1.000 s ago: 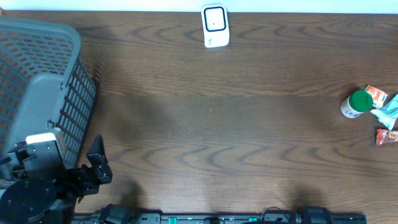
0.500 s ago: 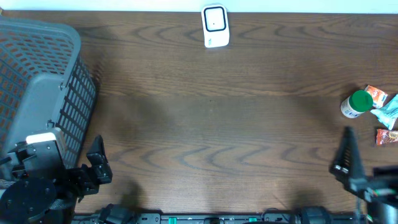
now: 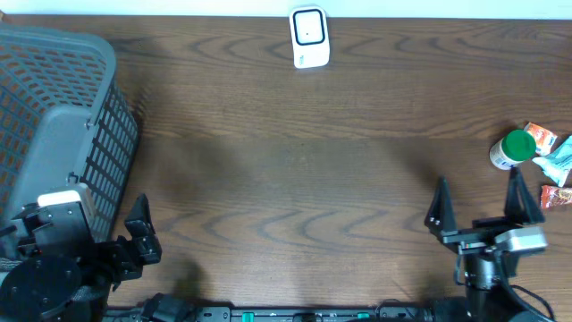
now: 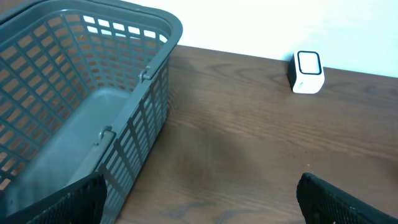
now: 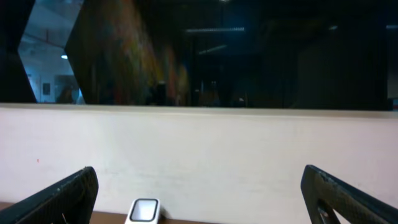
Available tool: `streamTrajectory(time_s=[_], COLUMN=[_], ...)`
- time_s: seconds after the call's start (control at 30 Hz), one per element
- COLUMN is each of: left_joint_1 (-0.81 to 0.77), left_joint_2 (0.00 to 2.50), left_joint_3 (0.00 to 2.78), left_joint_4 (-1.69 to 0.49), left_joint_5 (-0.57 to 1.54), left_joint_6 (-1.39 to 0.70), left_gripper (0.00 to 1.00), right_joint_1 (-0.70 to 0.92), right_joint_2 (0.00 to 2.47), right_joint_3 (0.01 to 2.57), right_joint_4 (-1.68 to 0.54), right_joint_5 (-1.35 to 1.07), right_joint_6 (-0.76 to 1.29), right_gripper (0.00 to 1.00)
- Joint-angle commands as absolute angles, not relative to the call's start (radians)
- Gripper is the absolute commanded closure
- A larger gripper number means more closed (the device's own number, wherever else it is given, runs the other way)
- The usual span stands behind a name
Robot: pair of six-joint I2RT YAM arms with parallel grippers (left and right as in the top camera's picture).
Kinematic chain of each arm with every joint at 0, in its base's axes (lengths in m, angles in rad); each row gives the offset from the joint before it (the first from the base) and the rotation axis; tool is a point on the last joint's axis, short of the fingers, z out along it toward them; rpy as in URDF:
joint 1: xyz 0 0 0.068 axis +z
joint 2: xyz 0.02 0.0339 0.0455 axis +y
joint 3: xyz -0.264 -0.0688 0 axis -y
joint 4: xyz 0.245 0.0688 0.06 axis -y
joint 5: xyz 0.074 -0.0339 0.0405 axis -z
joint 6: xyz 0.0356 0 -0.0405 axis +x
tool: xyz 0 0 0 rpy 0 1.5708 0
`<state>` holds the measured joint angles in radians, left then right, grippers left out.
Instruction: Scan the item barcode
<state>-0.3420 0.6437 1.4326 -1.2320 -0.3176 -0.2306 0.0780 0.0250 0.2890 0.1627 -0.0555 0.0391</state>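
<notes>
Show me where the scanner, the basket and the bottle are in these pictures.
scanner (image 3: 309,38): overhead view, middle of its white face.
basket (image 3: 112,148): overhead view, on its mesh side wall.
bottle (image 3: 517,145): overhead view, on its green cap.

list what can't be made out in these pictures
- Overhead: the packets are cut off by the right edge.
- Overhead: the green-capped bottle is too small to show any barcode.
- Right wrist: the scanner is cut off by the bottom edge.
- Left wrist: the basket runs off the left edge.
</notes>
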Motion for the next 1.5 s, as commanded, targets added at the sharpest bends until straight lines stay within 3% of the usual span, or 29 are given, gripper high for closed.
streamTrajectory(time_s=[0.0,0.33,0.7,1.47], left_joint_1=[-0.337,-0.337,-0.337,-0.337], left_joint_2=[0.645,0.645,0.645,0.645], left_joint_3=[1.428,1.429,1.429,1.428], left_joint_4=[-1.235,-1.235,-1.235,-1.235], left_joint_5=[-0.327,-0.327,-0.327,-0.327], left_joint_6=[-0.218,-0.218,-0.218,-0.218], left_gripper=[0.02,0.02,0.02,0.02], right_joint_1=[0.073,0.073,0.074,0.073], right_joint_2=[0.006,0.006,0.006,0.007], right_joint_3=[0.196,0.003,0.006,0.006], right_joint_4=[0.193,0.190,-0.067,-0.071], right_joint_5=[-0.057,-0.051,-0.054,-0.051], right_joint_6=[0.028,0.028,0.028,0.028], right_gripper=[0.01,0.01,0.01,0.01])
